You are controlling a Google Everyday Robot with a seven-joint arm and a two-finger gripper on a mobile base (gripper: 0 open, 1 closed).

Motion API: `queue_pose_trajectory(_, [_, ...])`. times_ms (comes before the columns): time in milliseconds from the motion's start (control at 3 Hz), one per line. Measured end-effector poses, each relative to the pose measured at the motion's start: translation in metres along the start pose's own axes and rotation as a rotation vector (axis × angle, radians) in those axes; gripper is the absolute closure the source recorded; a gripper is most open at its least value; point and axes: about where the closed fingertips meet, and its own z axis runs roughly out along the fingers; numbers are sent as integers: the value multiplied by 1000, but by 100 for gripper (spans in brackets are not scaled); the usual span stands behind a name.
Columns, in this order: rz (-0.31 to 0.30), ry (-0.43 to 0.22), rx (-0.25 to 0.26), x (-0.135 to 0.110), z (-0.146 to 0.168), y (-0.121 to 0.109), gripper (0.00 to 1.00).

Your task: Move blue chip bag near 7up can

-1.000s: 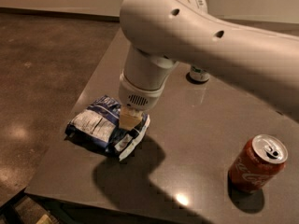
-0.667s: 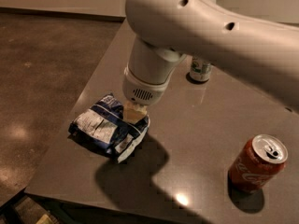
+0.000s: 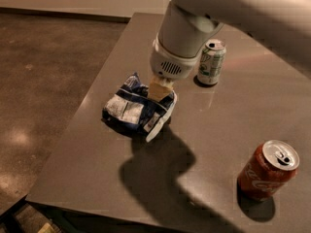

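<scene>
The blue chip bag (image 3: 136, 108) is a crumpled dark blue foil bag with white label panels, at the middle left of the dark grey table (image 3: 209, 130). My gripper (image 3: 160, 90) comes down from the large white arm (image 3: 187, 30) onto the bag's right end and is shut on it; the fingertips are hidden in the foil. The 7up can (image 3: 211, 62), silver-white with green markings, stands upright just right of the gripper, a short gap from the bag.
A red-orange cola can (image 3: 268, 171) stands near the table's front right. The table's left edge (image 3: 82, 106) runs close to the bag, with brown floor (image 3: 43, 72) beyond it. The arm hides the table's far right.
The gripper and the blue chip bag have moved together away from the front left, toward the 7up can. The cola can has not moved.
</scene>
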Motion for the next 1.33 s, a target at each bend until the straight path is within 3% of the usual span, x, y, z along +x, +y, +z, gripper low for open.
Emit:
queue_pose_trajectory(333, [20,15,49,18,-19,-38,100])
queue_pose_trajectory(667, [32,39,60,46,-30,-65,100])
queue_pose_trajectory(1000, [31,70,59,70,-34,-83,100])
queue_pose_trajectory(1333, [21,99,23,97,-32,-86,100])
